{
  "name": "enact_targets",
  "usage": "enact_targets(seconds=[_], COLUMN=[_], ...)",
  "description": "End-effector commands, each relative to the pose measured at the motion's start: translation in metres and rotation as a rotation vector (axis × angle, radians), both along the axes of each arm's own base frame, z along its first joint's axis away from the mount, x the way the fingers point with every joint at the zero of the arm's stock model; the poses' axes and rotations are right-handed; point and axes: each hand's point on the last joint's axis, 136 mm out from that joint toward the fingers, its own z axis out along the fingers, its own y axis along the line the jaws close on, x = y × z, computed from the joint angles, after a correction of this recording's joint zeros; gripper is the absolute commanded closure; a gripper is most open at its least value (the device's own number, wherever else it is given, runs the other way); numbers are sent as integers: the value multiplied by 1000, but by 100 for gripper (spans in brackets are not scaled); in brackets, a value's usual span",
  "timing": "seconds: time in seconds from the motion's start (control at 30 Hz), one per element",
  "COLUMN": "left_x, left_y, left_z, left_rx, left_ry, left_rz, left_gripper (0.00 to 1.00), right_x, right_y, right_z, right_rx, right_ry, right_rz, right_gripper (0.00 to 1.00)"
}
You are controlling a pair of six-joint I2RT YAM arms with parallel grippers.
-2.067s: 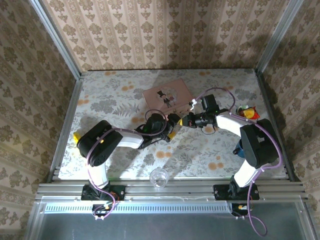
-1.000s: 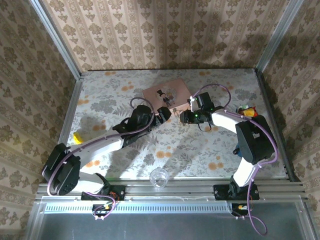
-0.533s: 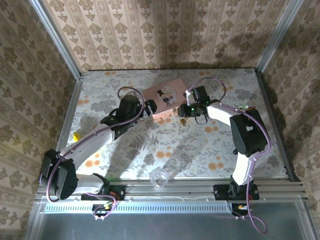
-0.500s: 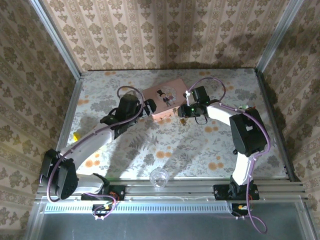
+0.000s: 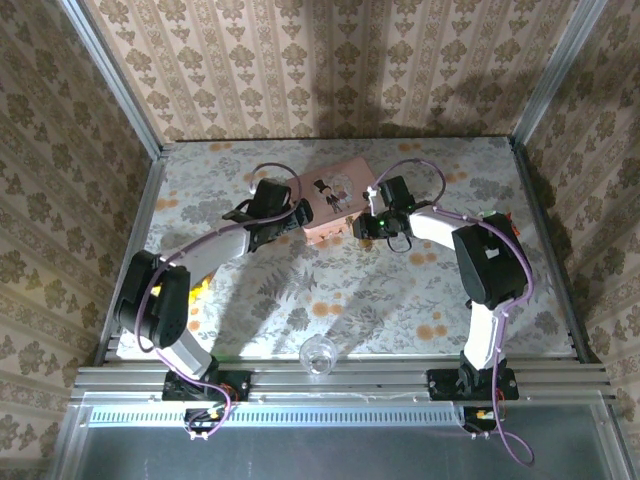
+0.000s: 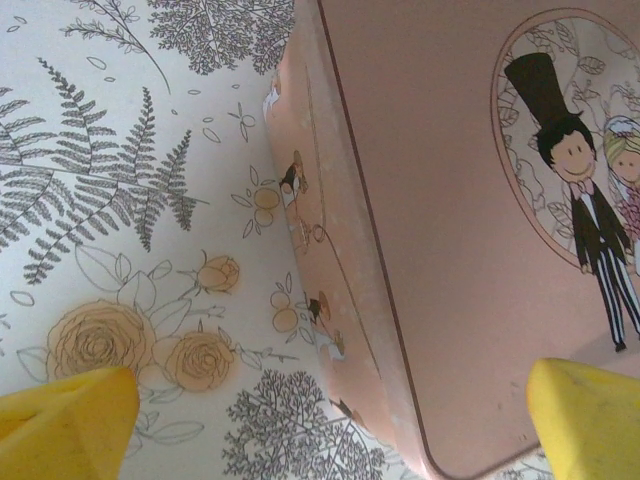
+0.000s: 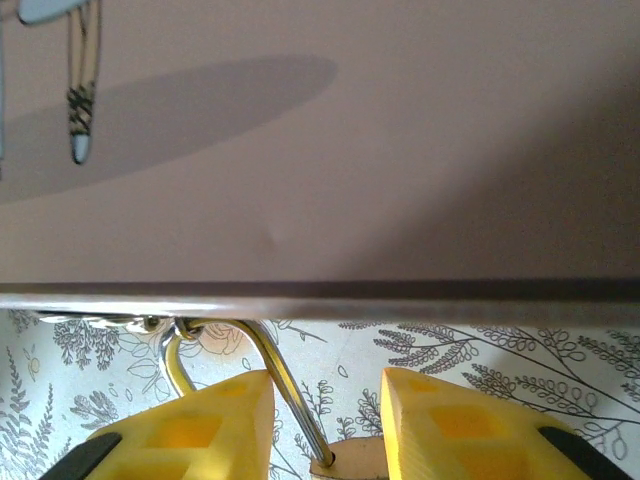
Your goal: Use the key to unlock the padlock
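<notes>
The brass padlock (image 7: 350, 464) hangs by its silvery shackle (image 7: 285, 395) from the front edge of the pink box (image 5: 335, 192). My right gripper (image 7: 328, 425) is at that edge, also seen from above (image 5: 366, 224). Its left finger (image 7: 200, 430) rests against the shackle. Its right finger (image 7: 450, 430) rests against the brass body. My left gripper (image 5: 291, 214) sits at the box's near left corner, wide open. One yellow fingertip (image 6: 65, 415) is over the table, the other (image 6: 590, 420) over the box lid (image 6: 470, 200). The key is out of view.
A clear glass cup (image 5: 318, 354) stands near the front edge. A small yellow object (image 5: 202, 288) lies beside the left arm. Metal rails (image 5: 135, 240) and papered walls close in the table's sides and back.
The left arm swung back and left to the box's corner. The right gripper moved down at the box's front edge and widened its jaws around the padlock.
</notes>
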Motion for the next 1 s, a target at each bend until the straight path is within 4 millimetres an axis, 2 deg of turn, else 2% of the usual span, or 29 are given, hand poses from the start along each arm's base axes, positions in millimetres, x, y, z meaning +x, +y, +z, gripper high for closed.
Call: enact_targets(seconds=[0.0, 0.17, 0.3, 0.53, 0.57, 0.63, 0.73, 0.97], left_x=[11, 14, 14, 10, 9, 8, 6, -2], left_y=[-2, -1, 0, 1, 1, 1, 2, -1], left_z=[6, -3, -10, -19, -20, -23, -27, -34], left_rx=[8, 22, 33, 37, 36, 36, 39, 82], left_ry=[-24, -12, 3, 23, 24, 31, 41, 41], left_rz=[-12, -7, -9, -9, -8, -10, -8, -26], left_gripper=[0, 0, 0, 0, 0, 0, 0, 0], right_x=[5, 5, 6, 10, 10, 10, 9, 3], right_y=[5, 6, 9, 13, 13, 12, 11, 11], right_z=[0, -3, -3, -2, -3, -4, -4, 2], right_rx=[-3, -4, -1, 24, 24, 23, 31, 102], right_ry=[-5, -2, -7, -6, -3, -2, 3, 28], right_rz=[20, 18, 13, 0, -1, -9, -26, -104], right_gripper=[66, 69, 76, 77, 78, 88, 98, 100])
